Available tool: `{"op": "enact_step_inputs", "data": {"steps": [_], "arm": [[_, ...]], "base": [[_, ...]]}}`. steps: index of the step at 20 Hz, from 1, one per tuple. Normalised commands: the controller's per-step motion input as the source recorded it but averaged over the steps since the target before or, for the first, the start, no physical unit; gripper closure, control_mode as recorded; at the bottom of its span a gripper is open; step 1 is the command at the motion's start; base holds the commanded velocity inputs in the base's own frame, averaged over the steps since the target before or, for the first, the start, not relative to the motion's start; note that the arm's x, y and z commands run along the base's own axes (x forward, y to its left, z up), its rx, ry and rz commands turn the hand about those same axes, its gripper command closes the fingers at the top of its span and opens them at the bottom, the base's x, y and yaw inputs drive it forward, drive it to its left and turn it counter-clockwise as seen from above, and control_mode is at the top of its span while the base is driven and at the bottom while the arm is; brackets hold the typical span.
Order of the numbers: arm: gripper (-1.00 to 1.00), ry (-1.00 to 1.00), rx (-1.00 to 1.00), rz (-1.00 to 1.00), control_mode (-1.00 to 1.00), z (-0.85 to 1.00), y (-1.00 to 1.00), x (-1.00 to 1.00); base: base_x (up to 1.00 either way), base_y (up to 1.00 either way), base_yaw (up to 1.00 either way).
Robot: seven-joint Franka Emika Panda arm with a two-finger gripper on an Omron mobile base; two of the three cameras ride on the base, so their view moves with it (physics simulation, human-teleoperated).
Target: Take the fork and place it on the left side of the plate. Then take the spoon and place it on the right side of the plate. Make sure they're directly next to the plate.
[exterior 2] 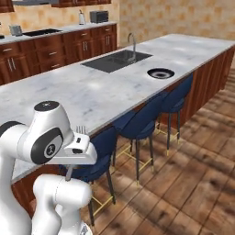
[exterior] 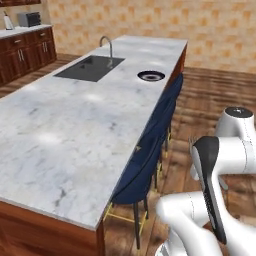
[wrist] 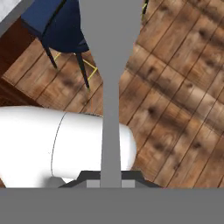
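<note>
plate (exterior: 151,76) on counter (exterior: 65,130) near its stool-side edge, right of sink (exterior: 90,68). stools (exterior 2: 137,124) in a row along that edge. fork (wrist: 110,87) in claw (wrist: 110,181), probably over floor (exterior 2: 193,183).

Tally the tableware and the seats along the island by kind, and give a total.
round plate with a dark rim: 1
slim grey metal fork: 1
navy blue stool: 3
Total: 5
</note>
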Motion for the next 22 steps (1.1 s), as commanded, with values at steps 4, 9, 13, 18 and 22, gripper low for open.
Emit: {"op": "enact_step_inputs", "data": {"steps": [4,9,13,18,22], "arm": [[1.00,0.00,0.00,0.00,1.00,0.00,0.00,0.00],[1.00,0.00,0.00,0.00,1.00,0.00,0.00,0.00],[1.00,0.00,0.00,0.00,1.00,0.00,0.00,0.00],[1.00,0.00,0.00,0.00,1.00,0.00,0.00,0.00],[1.00,0.00,0.00,0.00,1.00,0.00,0.00,0.00]], "base": [[0.76,-1.00,0.09],[0.76,-1.00,0.13],[0.77,-0.92,0.21],[0.75,-0.77,0.27],[0.77,-0.52,0.37]]}}
